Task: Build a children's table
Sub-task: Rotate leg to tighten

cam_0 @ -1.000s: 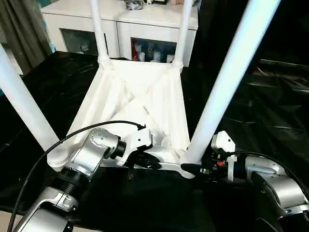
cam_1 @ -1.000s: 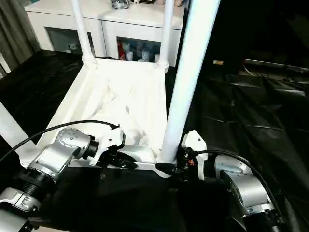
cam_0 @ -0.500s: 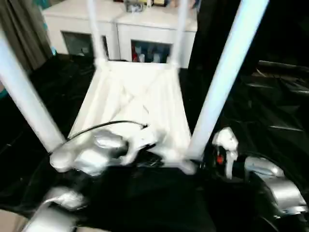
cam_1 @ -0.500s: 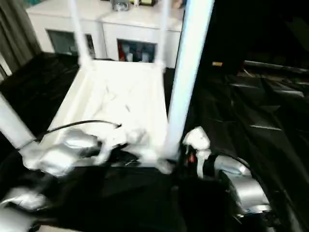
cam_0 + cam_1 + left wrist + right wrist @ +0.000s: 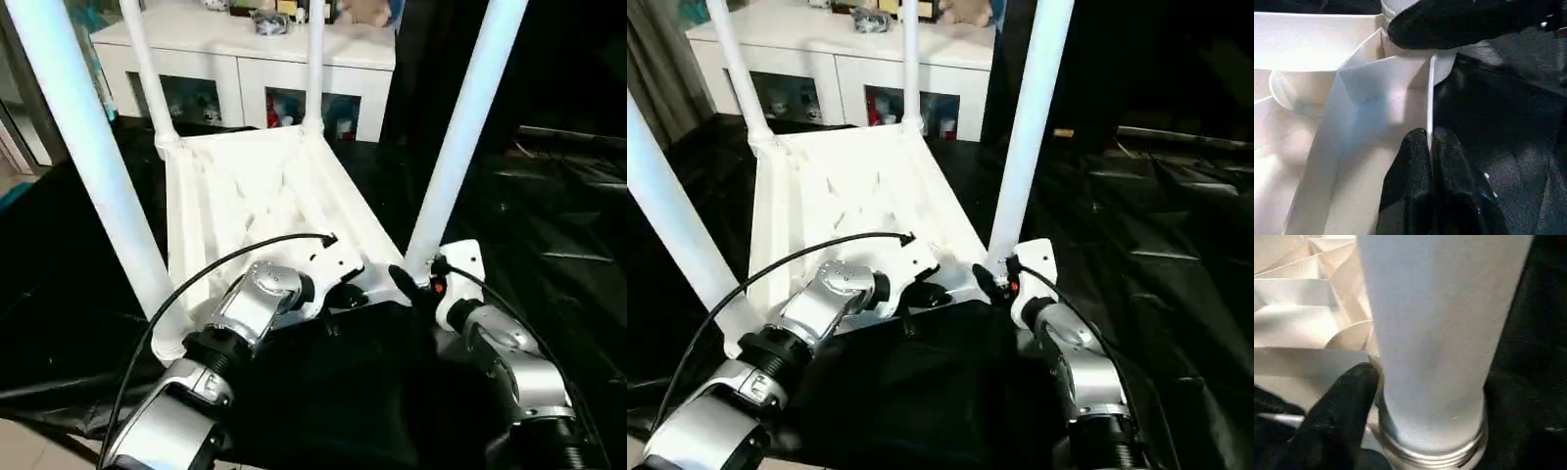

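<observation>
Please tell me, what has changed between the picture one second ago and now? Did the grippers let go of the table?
The upturned children's table has swung on the black cloth: its far end now points more to the robot's left. The camera also shifted. Nothing was let go: the left gripper stays pinched on the near rim, and the right gripper stays at the base of the near right leg. All four legs remain upright.

4 legs (image 5: 446,157) stand up round inverted top (image 5: 255,186), centre open; white cabinet (image 5: 245,59) just behind far edge.
</observation>
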Controlling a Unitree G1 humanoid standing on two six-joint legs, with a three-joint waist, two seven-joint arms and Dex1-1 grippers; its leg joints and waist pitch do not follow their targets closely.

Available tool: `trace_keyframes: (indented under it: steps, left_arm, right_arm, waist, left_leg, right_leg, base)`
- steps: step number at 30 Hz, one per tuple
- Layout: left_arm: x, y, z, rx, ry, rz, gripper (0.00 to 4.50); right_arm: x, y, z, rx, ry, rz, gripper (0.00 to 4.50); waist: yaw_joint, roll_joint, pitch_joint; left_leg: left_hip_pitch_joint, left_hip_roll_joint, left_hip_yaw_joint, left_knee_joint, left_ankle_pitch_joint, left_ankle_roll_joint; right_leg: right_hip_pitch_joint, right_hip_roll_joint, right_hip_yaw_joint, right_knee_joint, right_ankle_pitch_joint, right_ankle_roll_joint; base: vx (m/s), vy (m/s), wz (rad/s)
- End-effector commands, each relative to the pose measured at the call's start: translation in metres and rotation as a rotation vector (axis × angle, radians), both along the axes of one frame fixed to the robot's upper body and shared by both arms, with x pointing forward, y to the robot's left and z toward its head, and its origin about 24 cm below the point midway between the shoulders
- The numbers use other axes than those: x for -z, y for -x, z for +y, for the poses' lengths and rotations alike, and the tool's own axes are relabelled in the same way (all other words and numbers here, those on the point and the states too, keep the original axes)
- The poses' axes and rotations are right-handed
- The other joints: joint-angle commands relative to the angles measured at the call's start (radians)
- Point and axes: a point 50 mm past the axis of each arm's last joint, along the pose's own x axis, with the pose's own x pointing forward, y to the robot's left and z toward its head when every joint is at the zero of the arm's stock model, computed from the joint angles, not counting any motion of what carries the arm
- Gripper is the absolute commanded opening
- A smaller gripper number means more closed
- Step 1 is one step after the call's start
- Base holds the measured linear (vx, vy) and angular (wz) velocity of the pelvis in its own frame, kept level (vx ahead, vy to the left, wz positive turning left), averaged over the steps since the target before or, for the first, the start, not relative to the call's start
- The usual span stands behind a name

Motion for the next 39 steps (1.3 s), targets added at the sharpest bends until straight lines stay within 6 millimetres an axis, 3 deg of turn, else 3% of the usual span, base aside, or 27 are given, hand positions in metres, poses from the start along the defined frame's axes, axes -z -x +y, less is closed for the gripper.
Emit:
trace_keyframes:
  steps: [1, 3, 7, 11, 13, 16, 20, 22, 27, 35, 39]
  left_arm:
    - [0.003, 0.008, -0.007, 0.065, 0.040, 0.024, 0.00]
    - [0.002, 0.009, -0.002, 0.095, 0.049, 0.028, 0.00]
    - [-0.005, 0.017, 0.012, 0.255, 0.115, 0.043, 0.00]
    - [-0.008, 0.021, 0.025, 0.310, 0.125, 0.092, 0.00]
    - [-0.008, 0.023, 0.032, 0.328, 0.116, 0.109, 0.00]
    - [-0.008, 0.024, 0.042, 0.338, 0.109, 0.125, 0.00]
    - [-0.007, 0.024, 0.050, 0.324, 0.107, 0.121, 0.00]
    - [-0.008, 0.022, 0.051, 0.310, 0.110, 0.113, 0.00]
    - [-0.010, 0.022, 0.051, 0.309, 0.116, 0.113, 0.00]
    - [-0.008, 0.025, 0.052, 0.313, 0.103, 0.128, 0.00]
    - [-0.004, 0.016, 0.046, 0.193, 0.073, 0.075, 0.00]
  right_arm:
    - [0.000, 0.010, 0.032, -0.278, -0.035, 0.019, 3.65]
    - [-0.001, 0.011, 0.025, -0.310, 0.022, 0.001, 3.65]
    - [-0.011, 0.017, -0.001, -0.453, 0.052, -0.016, 3.65]
    - [-0.018, 0.023, -0.012, -0.547, 0.048, 0.002, 3.65]
    - [-0.019, 0.028, -0.017, -0.607, 0.054, 0.028, 3.65]
    - [-0.019, 0.031, -0.020, -0.655, 0.066, 0.046, 3.65]
    - [-0.018, 0.030, -0.021, -0.675, 0.062, 0.056, 3.65]
    - [-0.018, 0.029, -0.019, -0.674, 0.054, 0.053, 3.41]
    - [-0.019, 0.028, -0.017, -0.682, 0.036, 0.052, 2.96]
    - [-0.014, 0.031, -0.013, -0.682, 0.015, 0.060, 2.75]
    - [-0.003, 0.025, -0.011, -0.517, 0.022, 0.069, 2.74]
  waist:
    - [-0.006, -0.019, -0.024]
    - [-0.005, -0.024, -0.026]
    - [0.001, -0.024, -0.028]
    - [0.014, -0.020, -0.032]
    - [0.013, -0.018, -0.033]
    - [0.011, -0.020, -0.032]
    - [0.010, -0.023, -0.030]
    - [0.009, -0.023, -0.029]
    - [0.010, -0.027, -0.031]
    - [0.010, -0.025, -0.031]
    - [0.006, -0.027, -0.028]
  left_leg:
    - [0.011, 0.030, -0.024, -0.077, -0.388, 0.015]
    - [0.004, 0.032, -0.021, -0.077, -0.356, 0.023]
    - [0.004, 0.034, -0.017, -0.072, -0.319, 0.050]
    - [0.011, 0.040, -0.008, -0.064, -0.240, 0.080]
    - [0.003, 0.040, -0.010, -0.062, -0.184, 0.098]
    - [0.003, 0.039, -0.009, -0.060, -0.192, 0.103]
    - [0.007, 0.040, -0.009, -0.064, -0.240, 0.079]
    - [0.007, 0.041, -0.010, -0.065, -0.246, 0.069]
    - [0.006, 0.039, -0.009, -0.062, -0.212, 0.076]
    - [0.007, 0.038, -0.008, -0.060, -0.201, 0.082]
    - [0.006, 0.036, -0.009, -0.064, -0.222, 0.064]
  right_leg:
    - [0.012, -0.037, 0.013, -0.098, -0.495, -0.086]
    - [0.017, -0.037, 0.015, -0.091, -0.431, -0.104]
    - [0.022, -0.040, 0.018, -0.083, -0.371, -0.132]
    - [0.023, -0.035, 0.019, -0.065, -0.206, -0.200]
    - [0.031, -0.034, 0.015, -0.052, -0.126, -0.218]
    - [0.031, -0.035, 0.015, -0.052, -0.135, -0.229]
    - [0.027, -0.038, 0.016, -0.060, -0.232, -0.213]
    - [0.027, -0.039, 0.017, -0.061, -0.246, -0.207]
    - [0.029, -0.038, 0.016, -0.056, -0.205, -0.211]
    - [0.030, -0.036, 0.015, -0.053, -0.185, -0.221]
    - [0.029, -0.036, 0.014, -0.059, -0.225, -0.211]
  base:
    - [0.000, 0.000, 0.00]
    - [0.000, 0.000, 0.00]
    - [0.000, 0.000, 0.00]
    - [0.000, 0.000, 0.00]
    - [0.000, 0.000, 0.00]
    - [0.000, 0.000, 0.00]
    - [0.000, 0.000, 0.00]
    - [0.000, 0.000, 0.00]
    - [0.000, 0.000, 0.00]
    - [0.000, 0.000, 0.00]
    - [0.000, 0.000, 0.00]
